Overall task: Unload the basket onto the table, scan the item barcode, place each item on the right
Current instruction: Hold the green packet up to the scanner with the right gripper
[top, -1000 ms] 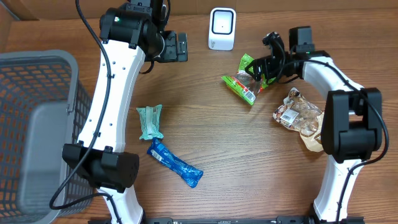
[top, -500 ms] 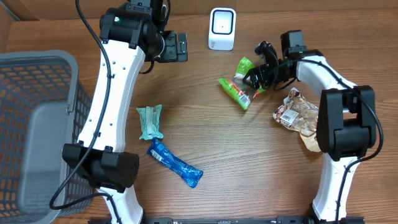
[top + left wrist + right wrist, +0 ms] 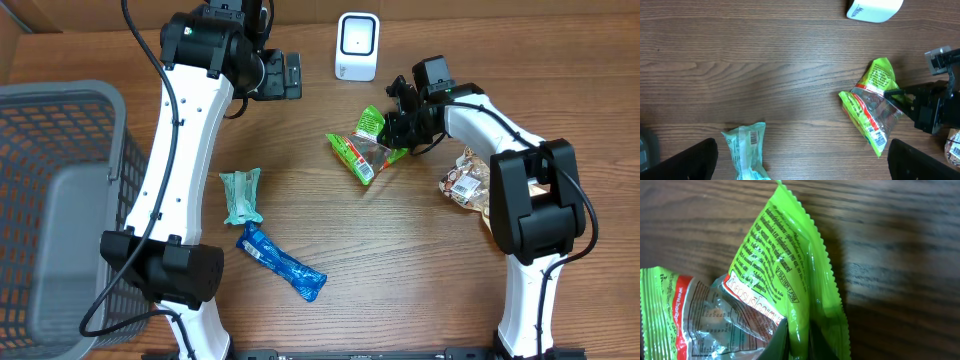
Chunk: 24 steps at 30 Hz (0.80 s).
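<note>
A green snack packet [image 3: 362,148] with a red band and a clear window is pinched at its green edge by my right gripper [image 3: 398,128], which is shut on it; the wrist view shows the green packet [image 3: 785,285] squeezed between the two dark fingers [image 3: 777,342]. The same packet [image 3: 872,107] appears in the left wrist view with the right gripper [image 3: 897,97] at its right side. The white barcode scanner [image 3: 357,46] stands at the table's back, just above the packet. My left gripper [image 3: 800,172] hangs open high over the table, nothing between its fingers.
A pale green packet [image 3: 241,195] and a blue packet [image 3: 280,262] lie left of centre. A brown crinkled packet [image 3: 482,183] sits at the right. A grey basket [image 3: 60,210] stands at the far left.
My right gripper has closed on the green packet after pushing it leftward, toward the area in front of the scanner. The left arm has not moved.
</note>
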Each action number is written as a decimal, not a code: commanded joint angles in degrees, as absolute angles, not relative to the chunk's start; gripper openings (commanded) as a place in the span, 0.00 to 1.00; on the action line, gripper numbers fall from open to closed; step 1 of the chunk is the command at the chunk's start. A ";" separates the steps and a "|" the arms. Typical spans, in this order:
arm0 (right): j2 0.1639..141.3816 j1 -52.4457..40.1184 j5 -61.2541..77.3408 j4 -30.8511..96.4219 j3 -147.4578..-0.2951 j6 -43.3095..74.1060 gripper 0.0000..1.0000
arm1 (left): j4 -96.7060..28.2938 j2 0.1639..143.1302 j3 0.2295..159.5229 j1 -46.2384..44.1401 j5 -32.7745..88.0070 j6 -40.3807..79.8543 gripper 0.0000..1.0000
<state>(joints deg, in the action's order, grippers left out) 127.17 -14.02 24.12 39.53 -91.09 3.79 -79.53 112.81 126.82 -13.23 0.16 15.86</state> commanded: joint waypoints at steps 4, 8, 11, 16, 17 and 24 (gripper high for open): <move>121.69 -14.09 11.40 40.62 -90.15 13.63 0.04 | -79.48 111.74 127.92 -13.15 -0.23 14.76 1.00; 114.78 -16.03 -1.80 39.27 -90.15 13.76 0.04 | -79.48 111.74 127.92 -13.15 -0.23 14.76 1.00; 111.22 -19.79 -19.51 36.51 -90.15 13.74 0.04 | -79.48 111.74 127.92 -13.15 -0.23 14.76 1.00; 111.02 -26.65 -39.75 27.14 -90.13 8.21 0.04 | -79.48 111.74 127.92 -13.15 -0.23 14.79 1.00; 111.02 -27.38 -41.95 24.95 -90.13 7.33 0.04 | -79.48 111.74 127.92 -13.15 -0.23 14.76 1.00; 111.35 -29.21 -50.24 0.34 -90.13 -6.39 0.04 | -79.48 111.74 127.92 -13.15 -0.23 14.79 1.00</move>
